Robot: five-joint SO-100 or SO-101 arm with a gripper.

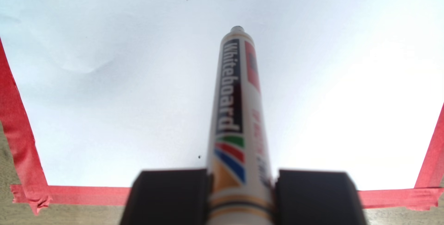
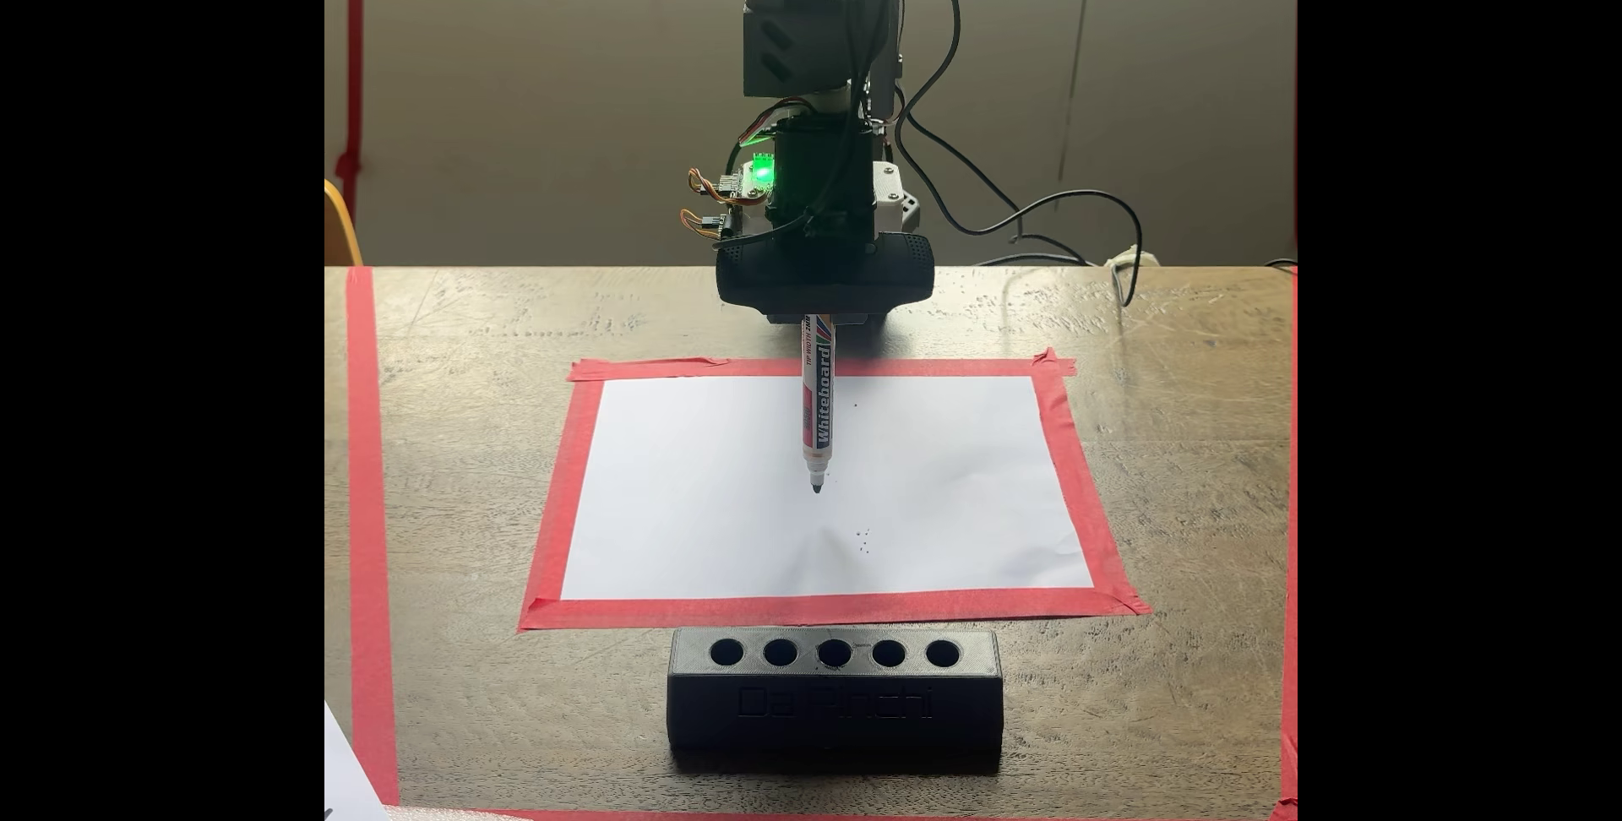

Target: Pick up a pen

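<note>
1. Wooden tabletop (image 2: 491, 523) is carrying a white sheet of paper (image 2: 702, 523) taped down with red tape (image 2: 825, 610).
2. Black pen holder block (image 2: 834, 711) is sitting just in front of the paper.
3. The hand (image 1: 241, 191) is gripping the pen (image 2: 818, 400) near its back end, tip pointing down at the paper.
</note>
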